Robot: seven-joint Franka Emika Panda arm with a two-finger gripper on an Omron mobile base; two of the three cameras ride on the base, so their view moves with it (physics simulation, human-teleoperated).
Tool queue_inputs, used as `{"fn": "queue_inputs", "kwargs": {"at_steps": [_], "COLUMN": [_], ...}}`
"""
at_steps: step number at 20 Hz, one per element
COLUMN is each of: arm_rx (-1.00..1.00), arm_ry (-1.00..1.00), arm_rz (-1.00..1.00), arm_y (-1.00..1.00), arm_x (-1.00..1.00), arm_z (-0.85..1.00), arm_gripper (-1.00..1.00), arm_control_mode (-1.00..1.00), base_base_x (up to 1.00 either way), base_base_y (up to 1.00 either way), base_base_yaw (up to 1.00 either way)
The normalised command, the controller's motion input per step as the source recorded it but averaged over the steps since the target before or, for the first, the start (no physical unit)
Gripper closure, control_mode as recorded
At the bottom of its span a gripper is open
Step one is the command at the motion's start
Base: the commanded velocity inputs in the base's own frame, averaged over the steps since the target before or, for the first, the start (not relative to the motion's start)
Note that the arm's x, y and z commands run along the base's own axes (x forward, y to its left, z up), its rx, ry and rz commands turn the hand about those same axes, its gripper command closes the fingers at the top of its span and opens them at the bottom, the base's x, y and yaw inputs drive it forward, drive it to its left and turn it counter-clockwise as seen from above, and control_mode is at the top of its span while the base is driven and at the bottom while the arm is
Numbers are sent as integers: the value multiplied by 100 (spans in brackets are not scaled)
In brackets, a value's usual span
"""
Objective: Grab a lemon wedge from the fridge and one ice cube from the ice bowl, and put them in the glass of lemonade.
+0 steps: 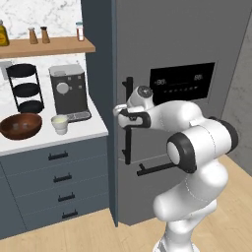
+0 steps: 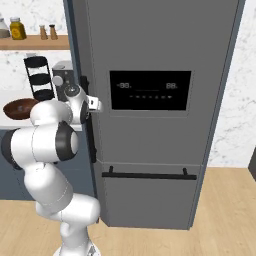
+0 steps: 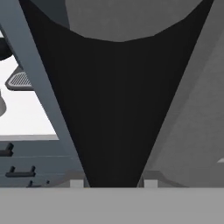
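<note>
Fridge (image 1: 187, 59) standing right of counter (image 1: 74, 132); on counter, ice bowl (image 1: 20, 125) lying left of glass of lemonade (image 1: 60, 123), coffee machine (image 1: 69, 91) sitting behind glass.

No legible text or labels except digits on the fridge's display

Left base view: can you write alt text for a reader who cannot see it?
The robot's hand is at the long black handle of the closed dark grey fridge. On the counter to the left stand a brown ice bowl, a small glass of lemonade, a coffee machine and a black tiered rack.
</note>
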Motion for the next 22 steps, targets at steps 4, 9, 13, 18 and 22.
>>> {"fn": "queue_inputs", "kwargs": {"at_steps": [4,9,13,18,22], "arm_rx": [-1,0,2,6,10], "arm_ry": [0,3,3,2,0], "arm_rz": [0,-5,-7,-8,-8], "arm_y": [-9,-46,-66,-71,-84], "arm_x": [20,-18,-54,-72,-91], "arm_z": [0,2,5,10,10], "arm_gripper": [100,100,100,100,100], "arm_control_mode": [-100,-100,-100,-100,-100], "base_base_x": [0,0,0,0,0], "base_base_y": [0,0,0,0,0], "base_base_yaw": [0,0,0,0,0]}}
